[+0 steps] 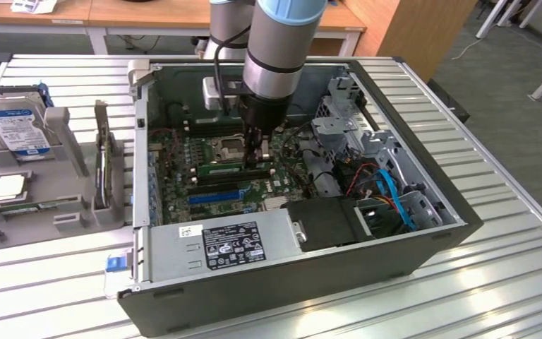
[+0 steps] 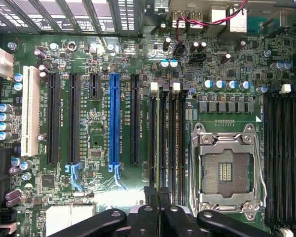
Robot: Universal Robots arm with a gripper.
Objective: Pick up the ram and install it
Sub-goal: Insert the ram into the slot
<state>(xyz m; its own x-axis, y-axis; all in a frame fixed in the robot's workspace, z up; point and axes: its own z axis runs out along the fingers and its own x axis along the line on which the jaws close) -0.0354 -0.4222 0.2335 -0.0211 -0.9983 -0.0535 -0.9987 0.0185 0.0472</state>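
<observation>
The gripper [image 1: 257, 157] hangs straight down inside the open computer case [image 1: 299, 296], its tips low over the motherboard [image 2: 96, 153]. In the wrist view its black fingers [image 2: 149, 215] are pressed together with no gap between them. They sit at one end of a bank of black memory slots [image 2: 167, 138], which runs straight away from the tips. In the exterior view the ram [image 1: 224, 169] is a narrow green stick lying along those slots. One end reaches right up to the fingertips and the rest stretches away from them. Whether the closed tips pinch that end or only stand against it cannot be told. The open, empty processor socket [image 2: 226, 170] lies just to one side of the fingers, beside the slot bank. A blue expansion slot [image 2: 113, 123] lies on the other side, somewhat farther off. The silver power supply [image 1: 224, 244] sits in the case well clear of the gripper. Outside the case, far from the hand, a grey tray [image 1: 73, 219] carries a hard drive [image 1: 12, 123] and a square processor chip [image 1: 8, 187].
</observation>
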